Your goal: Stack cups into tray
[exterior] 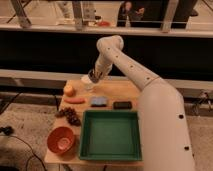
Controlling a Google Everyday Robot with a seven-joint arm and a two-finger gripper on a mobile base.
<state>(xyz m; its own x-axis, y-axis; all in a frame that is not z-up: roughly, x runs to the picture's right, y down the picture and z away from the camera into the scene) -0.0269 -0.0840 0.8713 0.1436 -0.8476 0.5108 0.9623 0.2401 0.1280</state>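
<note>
A small clear cup stands at the far edge of the wooden table. My gripper is right at the cup's rim, reaching down from the white arm. The green tray sits at the front of the table, with nothing in it. The cup is well behind the tray, to its far left.
An orange fruit, a pink sausage-like item, a bunch of dark grapes, a blue sponge, a black bar and an orange bowl lie on the table. A dark panel runs behind.
</note>
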